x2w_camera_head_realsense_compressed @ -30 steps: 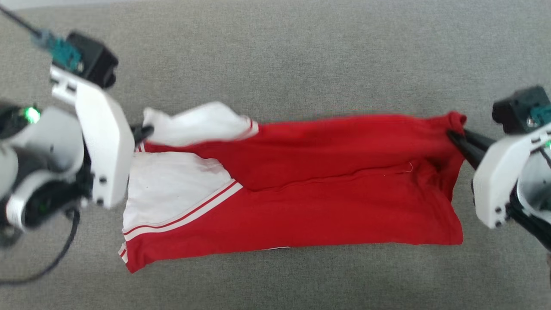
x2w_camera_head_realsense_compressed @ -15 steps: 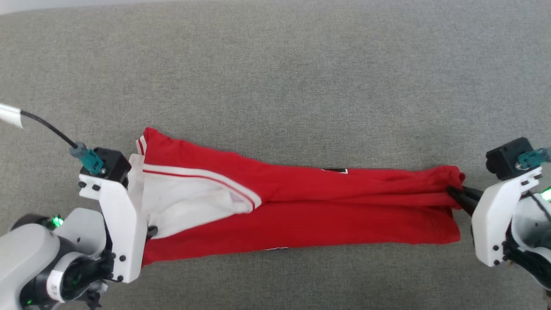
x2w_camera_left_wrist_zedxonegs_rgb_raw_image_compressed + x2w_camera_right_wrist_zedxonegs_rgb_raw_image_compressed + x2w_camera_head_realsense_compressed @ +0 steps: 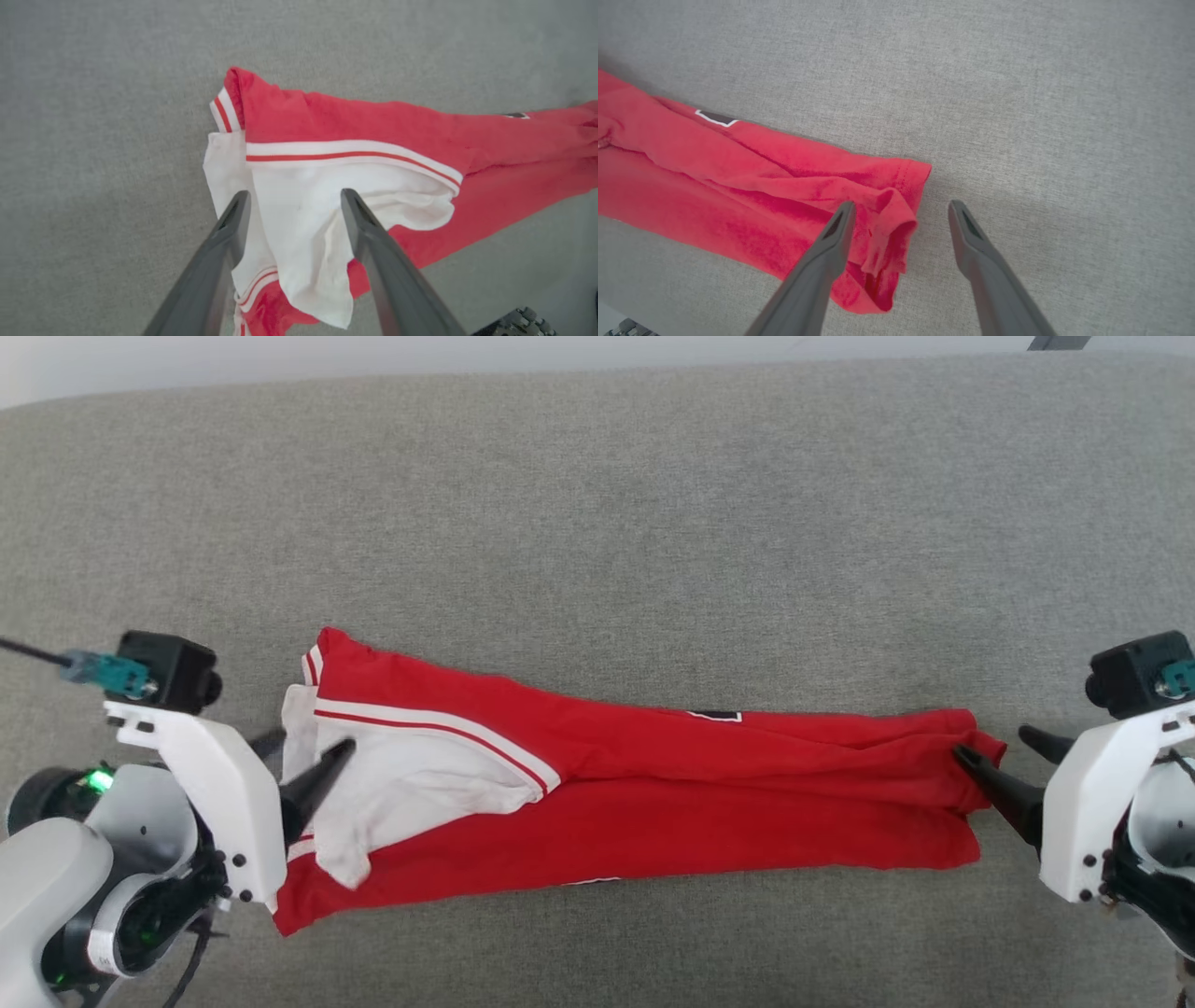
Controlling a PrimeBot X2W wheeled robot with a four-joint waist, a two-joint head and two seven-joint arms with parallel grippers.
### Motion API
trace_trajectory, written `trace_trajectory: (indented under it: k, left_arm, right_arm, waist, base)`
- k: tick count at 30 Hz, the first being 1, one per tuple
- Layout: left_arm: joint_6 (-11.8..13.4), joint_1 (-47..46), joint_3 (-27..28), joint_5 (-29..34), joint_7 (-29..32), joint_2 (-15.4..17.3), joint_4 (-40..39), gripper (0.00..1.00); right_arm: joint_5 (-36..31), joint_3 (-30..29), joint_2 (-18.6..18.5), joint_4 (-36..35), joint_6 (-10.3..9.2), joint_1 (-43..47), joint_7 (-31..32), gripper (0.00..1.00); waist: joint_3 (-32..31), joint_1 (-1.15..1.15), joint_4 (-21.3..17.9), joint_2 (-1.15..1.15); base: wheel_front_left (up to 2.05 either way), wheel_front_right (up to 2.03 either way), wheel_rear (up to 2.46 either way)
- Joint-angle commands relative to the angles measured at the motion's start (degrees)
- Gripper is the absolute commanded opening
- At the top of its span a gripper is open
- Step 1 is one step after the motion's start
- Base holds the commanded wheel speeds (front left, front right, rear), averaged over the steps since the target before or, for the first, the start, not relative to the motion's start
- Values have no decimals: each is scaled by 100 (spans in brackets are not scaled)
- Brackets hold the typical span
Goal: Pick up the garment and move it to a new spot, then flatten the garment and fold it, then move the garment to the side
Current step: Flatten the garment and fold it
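The garment (image 3: 653, 803) is a red shirt with a white sleeve (image 3: 411, 784). It lies folded into a long narrow band across the grey cloth surface. My left gripper (image 3: 303, 756) stands open at the sleeve end. In the left wrist view the sleeve (image 3: 299, 210) lies loose between the spread fingers of that gripper (image 3: 294, 195). My right gripper (image 3: 991, 744) stands open at the hem end. In the right wrist view the bunched red corner (image 3: 887, 224) lies slack between the spread fingers of that gripper (image 3: 902, 204). A scrap of black lettering (image 3: 714, 715) peeks out at the fold's far edge.
The grey fabric surface (image 3: 597, 523) stretches wide beyond the garment, and its far edge meets a pale wall along the top of the head view. A cable (image 3: 33, 653) runs from the left wrist camera toward the left edge.
Both grippers have gone from shut on the garment's ends to open and have let it go. The cloth's far edge was brought over the near part, making a narrow band. The head camera has also shifted.
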Motion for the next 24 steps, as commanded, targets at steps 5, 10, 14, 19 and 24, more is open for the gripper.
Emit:
trace_trajectory:
  k: [5, 10, 14, 19, 24]
  left_arm:
    - [-118, 279, 287, 325, -1041, 2, -113, 100]
    - [-148, 503, 510, 609, -2041, -35, -46, 100]
    - [-155, 709, 659, 762, -2774, -160, 97, 100]
    - [-172, 1020, 816, 840, -3491, -377, 332, 100]
    - [-250, 1341, 1177, 1154, -3718, -713, 560, 100]
  right_arm:
    - [-53, -274, 247, 16, -1, 129, 224, 100]
    - [9, -256, 341, 360, -1, -12, 237, 100]
    - [67, -91, 344, 790, -1, -161, 181, 100]
    - [193, 408, 240, 1347, -1, -331, 196, 100]
    - [681, 1049, 118, 1586, 7, -449, 318, 0]
  waist:
    - [15, 0, 41, 0]
    - [57, 0, 144, 0]
    - [68, 0, 255, 0]
    - [60, 0, 386, 0]
    - [14, 0, 500, 0]
  base:
    - [0, 0, 0]
    - [0, 0, 0]
    - [0, 0, 0]
    - [0, 0, 0]
    - [0, 0, 0]
